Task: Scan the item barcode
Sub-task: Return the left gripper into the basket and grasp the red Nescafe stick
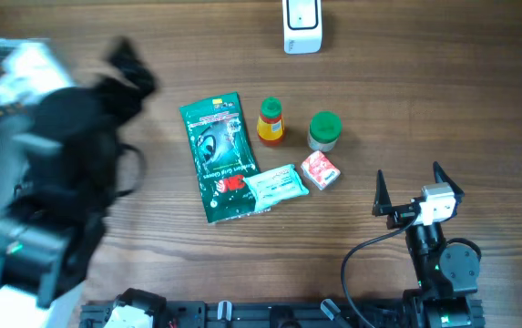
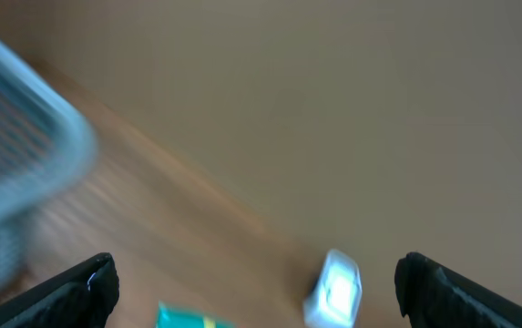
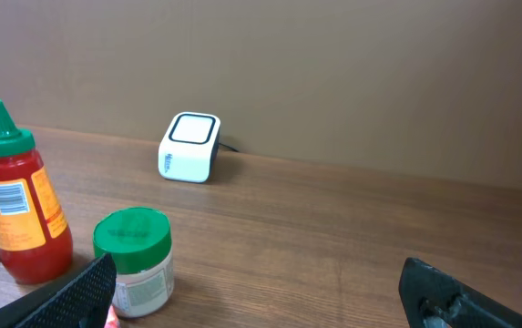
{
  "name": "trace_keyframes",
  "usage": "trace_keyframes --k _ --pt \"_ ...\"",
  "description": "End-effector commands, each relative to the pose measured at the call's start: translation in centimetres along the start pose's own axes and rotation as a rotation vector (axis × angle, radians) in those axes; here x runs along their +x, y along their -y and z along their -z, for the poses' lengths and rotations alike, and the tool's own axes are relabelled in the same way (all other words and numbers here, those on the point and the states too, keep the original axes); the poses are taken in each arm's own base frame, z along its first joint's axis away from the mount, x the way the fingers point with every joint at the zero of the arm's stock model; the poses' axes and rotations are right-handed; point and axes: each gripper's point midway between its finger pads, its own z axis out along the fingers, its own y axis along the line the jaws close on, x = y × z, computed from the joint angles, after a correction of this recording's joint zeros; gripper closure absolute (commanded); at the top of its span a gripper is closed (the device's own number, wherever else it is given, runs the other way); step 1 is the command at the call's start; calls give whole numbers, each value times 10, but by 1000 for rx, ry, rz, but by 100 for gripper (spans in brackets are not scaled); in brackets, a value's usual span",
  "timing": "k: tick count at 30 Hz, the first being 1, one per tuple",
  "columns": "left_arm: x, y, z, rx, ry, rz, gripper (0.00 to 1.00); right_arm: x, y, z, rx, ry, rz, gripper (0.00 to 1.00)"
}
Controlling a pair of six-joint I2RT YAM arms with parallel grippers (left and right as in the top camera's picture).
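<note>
My right pincer point(image 1: 408, 171) sits low, jaws wide apart, facing the scanner point(image 1: 301, 25); my blurred left pincer point(image 2: 256, 278) gapes too.

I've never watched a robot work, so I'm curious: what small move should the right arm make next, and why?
Probably reach the right gripper left and down toward the small red box. Its jaws stand open and empty, the box lies nearest it, and no item sits by the white scanner yet.
</note>
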Motion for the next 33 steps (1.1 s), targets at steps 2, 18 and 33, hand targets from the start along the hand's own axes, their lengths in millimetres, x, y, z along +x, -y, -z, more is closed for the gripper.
trace_keyframes --k 2,18,33 --pt "-62 -92 -3 -299 181 185 0 0 -3 0 -16 0 9 0" --pt "34 -388 -45 -995 -278 889 0 0 -3 0 -16 0 9 0" --pt "119 -468 -57 -1319 -505 882 20 0 -3 0 -16 0 9 0"
